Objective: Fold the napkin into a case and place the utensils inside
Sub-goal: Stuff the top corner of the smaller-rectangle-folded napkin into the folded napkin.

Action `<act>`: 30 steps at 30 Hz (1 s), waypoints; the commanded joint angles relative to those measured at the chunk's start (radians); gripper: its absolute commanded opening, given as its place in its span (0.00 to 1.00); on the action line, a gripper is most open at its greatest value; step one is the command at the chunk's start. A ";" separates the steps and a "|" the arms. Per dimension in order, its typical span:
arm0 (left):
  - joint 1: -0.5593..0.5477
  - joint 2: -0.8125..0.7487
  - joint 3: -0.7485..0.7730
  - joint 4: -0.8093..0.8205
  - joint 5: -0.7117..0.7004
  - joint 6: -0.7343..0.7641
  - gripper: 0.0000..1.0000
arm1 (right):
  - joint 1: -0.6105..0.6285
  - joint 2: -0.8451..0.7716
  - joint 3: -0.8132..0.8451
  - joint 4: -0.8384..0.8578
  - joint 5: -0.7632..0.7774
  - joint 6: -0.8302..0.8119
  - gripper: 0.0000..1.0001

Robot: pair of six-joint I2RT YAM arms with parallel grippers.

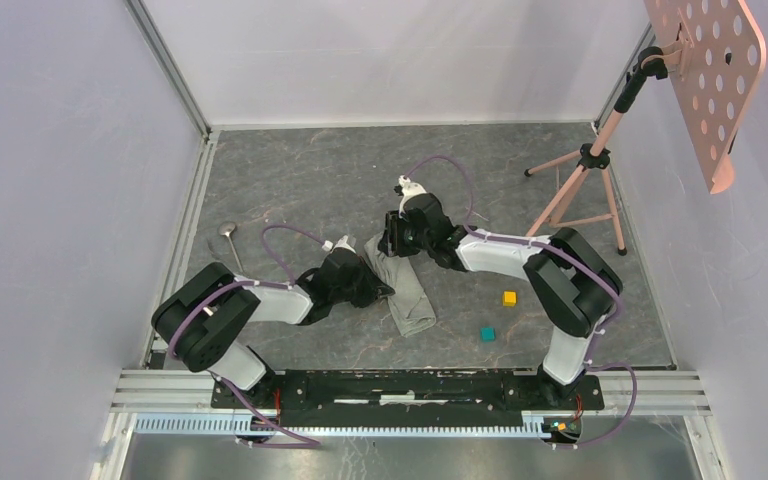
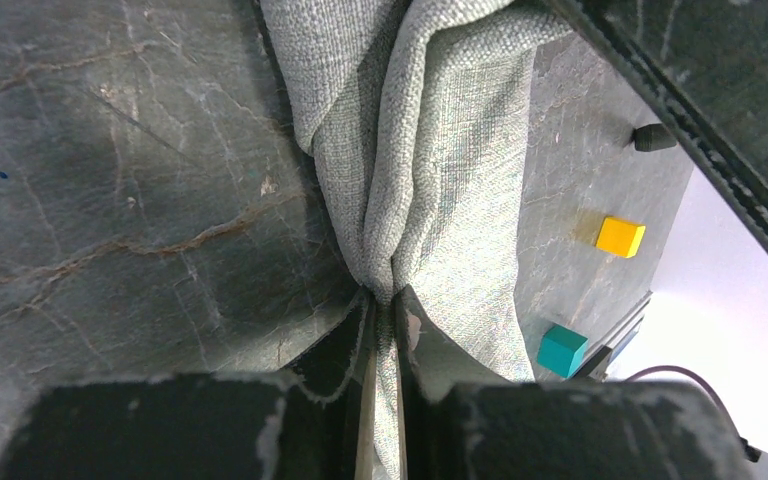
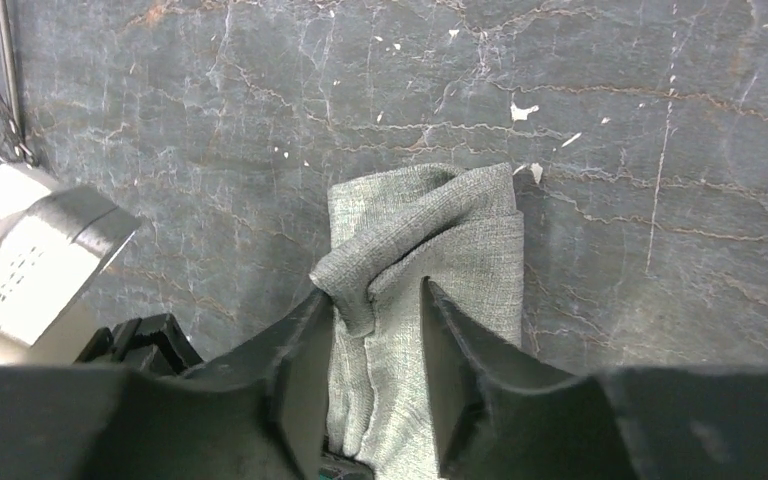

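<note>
Near the arm bases on the grey worktop (image 1: 290, 170), teal cube (image 1: 487, 334), yellow cube (image 1: 509, 298) just beyond, rumpled napkin (image 1: 408, 295) lying between the arms, left jaws pinched tight on its left edge, right jaws part-open astride a raised fold at its far end, spoon (image 1: 228, 231) well off to the left.

This is a robotics lab test cell. Plain white panel walls (image 1: 60, 150) framed in aluminium profile enclose a grey stone-patterned table (image 1: 360, 170). Two black arms, left arm (image 1: 210, 320) and right arm (image 1: 570, 285), are bolted to an aluminium rail (image 1: 410, 385) and trail purple cabling (image 1: 280, 232). Nearby, a tripod (image 1: 590, 190) carries a perforated board (image 1: 705, 70).
</note>
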 commanded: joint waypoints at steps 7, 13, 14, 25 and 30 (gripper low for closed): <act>-0.028 0.012 0.013 -0.099 -0.074 0.011 0.15 | 0.018 0.043 0.077 -0.008 0.029 -0.021 0.54; -0.033 0.015 0.016 -0.098 -0.080 0.011 0.15 | 0.035 0.058 0.111 -0.045 0.068 -0.038 0.58; -0.033 0.015 0.016 -0.098 -0.082 0.011 0.15 | 0.037 0.061 0.113 -0.051 0.079 -0.040 0.56; -0.018 -0.116 -0.028 -0.161 -0.144 0.021 0.54 | 0.030 0.033 0.072 0.026 0.045 -0.073 0.01; 0.068 -0.345 -0.028 -0.327 -0.201 0.092 0.82 | -0.003 0.044 0.050 0.102 -0.137 -0.071 0.01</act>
